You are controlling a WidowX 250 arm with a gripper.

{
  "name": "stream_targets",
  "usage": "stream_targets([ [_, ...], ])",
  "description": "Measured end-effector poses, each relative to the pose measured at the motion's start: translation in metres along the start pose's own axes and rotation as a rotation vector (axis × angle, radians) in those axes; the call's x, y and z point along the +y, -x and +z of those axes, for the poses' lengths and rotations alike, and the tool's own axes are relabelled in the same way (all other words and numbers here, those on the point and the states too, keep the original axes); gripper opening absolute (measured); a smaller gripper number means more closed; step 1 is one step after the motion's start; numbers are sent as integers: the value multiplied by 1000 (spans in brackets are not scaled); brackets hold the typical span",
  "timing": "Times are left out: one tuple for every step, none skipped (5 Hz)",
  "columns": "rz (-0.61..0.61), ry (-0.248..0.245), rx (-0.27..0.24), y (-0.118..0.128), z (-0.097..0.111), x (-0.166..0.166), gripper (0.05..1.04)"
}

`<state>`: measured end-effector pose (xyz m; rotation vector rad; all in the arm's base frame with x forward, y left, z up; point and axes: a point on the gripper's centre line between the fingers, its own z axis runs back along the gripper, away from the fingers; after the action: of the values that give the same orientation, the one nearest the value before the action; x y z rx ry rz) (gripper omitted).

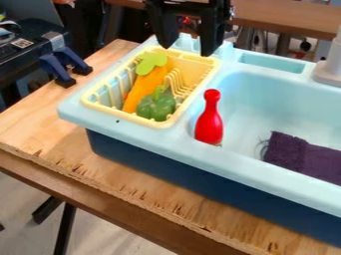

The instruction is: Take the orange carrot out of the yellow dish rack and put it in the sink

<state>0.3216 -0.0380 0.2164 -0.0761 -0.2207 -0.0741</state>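
The carrot (141,89) slants along the rack (120,116), leafy end farthest, below the gripper (186,50), which is empty and spread open.

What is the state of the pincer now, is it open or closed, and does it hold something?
Pincer: open, fingers apart, holding nothing.

Plywood tbl (50,122) w/ rough edge (116,194), blk legs (65,230), pale flr (20,211), brown tbl (286,17) behind

A lab, seemingly — toy sink (240,167) on rough plywood (40,124), clamps (55,67) at its edge
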Motion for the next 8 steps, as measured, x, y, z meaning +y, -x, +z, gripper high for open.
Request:
stream_targets([
  [2,1,31,2,-9,0,1011],
  [62,-4,11,0,-13,29,1011],
  [92,-87,-53,-5,-14,52,1011],
  [79,-141,-86,-7,-15,65,1011],
  [48,-197,-56,-12,-33,80,1011],
  [59,-262,-37,-17,-51,84,1011],
  [87,-245,-74,-25,-61,90,1011],
  [90,-236,-61,-24,-70,88,1011],
])
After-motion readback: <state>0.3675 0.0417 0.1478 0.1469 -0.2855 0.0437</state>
